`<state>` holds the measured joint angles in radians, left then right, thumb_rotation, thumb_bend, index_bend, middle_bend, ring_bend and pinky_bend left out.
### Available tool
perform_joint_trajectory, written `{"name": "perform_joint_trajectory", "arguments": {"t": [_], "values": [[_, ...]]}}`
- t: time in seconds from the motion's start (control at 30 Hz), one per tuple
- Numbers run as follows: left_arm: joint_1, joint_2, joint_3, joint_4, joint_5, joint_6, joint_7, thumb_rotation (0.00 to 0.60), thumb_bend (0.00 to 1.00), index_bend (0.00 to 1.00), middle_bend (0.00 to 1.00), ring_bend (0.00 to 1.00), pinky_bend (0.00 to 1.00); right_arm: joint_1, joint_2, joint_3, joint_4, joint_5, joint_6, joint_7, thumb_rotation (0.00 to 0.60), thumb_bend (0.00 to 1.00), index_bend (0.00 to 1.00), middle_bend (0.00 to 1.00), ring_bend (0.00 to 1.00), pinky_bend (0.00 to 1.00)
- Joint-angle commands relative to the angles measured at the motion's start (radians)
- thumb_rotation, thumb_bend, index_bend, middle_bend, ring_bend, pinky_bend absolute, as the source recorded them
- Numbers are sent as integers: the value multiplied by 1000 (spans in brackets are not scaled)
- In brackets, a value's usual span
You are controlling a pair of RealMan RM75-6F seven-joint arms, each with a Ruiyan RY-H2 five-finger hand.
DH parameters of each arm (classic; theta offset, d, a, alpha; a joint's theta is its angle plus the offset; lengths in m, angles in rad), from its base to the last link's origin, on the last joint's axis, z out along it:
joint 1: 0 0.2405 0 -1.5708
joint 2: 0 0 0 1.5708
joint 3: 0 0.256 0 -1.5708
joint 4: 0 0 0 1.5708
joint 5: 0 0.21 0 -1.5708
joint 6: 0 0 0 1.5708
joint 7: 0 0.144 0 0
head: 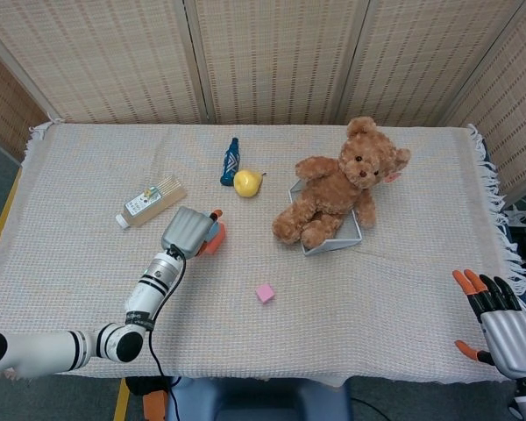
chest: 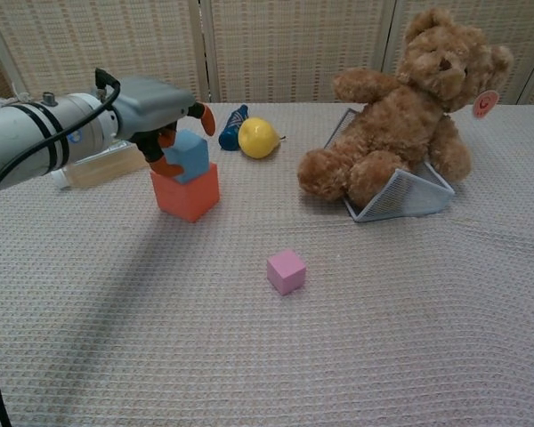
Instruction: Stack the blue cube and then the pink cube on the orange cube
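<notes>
from the head view the left hand [head: 189, 231] covers most of the blue cube [chest: 189, 155] and the orange cube [chest: 186, 190], so only slivers of either show there; the right hand [head: 506, 326] is cut off at the frame's lower corner, well apart from the orange cube, its orange-tipped fingers spread and holding nothing. in the chest view the left arm reaches in level from the side, the hand's grey back over the orange cube, its orange fingertips curled around the blue cube, which sits tilted on top of the orange one. whether the grip is firm or only touching cannot be told. the pink cube [chest: 287, 270], small and matte, lies on the woven cloth [chest: 409, 338] in front of the orange cube, apart from it.
</notes>
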<state>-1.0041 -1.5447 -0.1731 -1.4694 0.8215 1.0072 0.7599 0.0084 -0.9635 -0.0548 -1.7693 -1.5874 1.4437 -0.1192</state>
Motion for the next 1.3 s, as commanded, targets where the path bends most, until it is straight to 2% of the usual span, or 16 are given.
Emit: {"name": "perform_joint_trajectory", "arguments": {"t": [0.03,0.4,0.73,0.8,1.03,1.17,1.3], "values": [[-2,-7,-3,7,1,4,-2,600,303,219,1000,1000,1000,0,1,0,0,-1,1,1,600,23,0,0,0,0],[6,2,2,-21,18,21,-1,600,304,218,1000,1000,1000,0,0,0,0,-1,-1,-2,600,25,0,0,0,0],[30,41,29,-114,60,63,20,600,302,221,1000,1000,1000,-5,0,-7,-2,-19,8,-3,600,26,0,0,0,0],[47,58,46,-148,91,81,14,600,303,221,1000,1000,1000,-6,2,-8,-1,-22,9,0,600,27,0,0,0,0],[150,150,180,-334,289,110,-91,600,303,227,1000,1000,1000,-5,1,-13,-1,-34,7,2,600,27,0,0,0,0],[178,146,245,-360,354,68,-132,600,299,224,1000,1000,1000,-2,-2,-20,-4,-47,-1,-6,600,27,0,0,0,0],[199,107,273,-331,410,67,-120,600,296,222,1000,1000,1000,-3,-2,-28,-5,-66,1,-5,600,27,0,0,0,0]]}}
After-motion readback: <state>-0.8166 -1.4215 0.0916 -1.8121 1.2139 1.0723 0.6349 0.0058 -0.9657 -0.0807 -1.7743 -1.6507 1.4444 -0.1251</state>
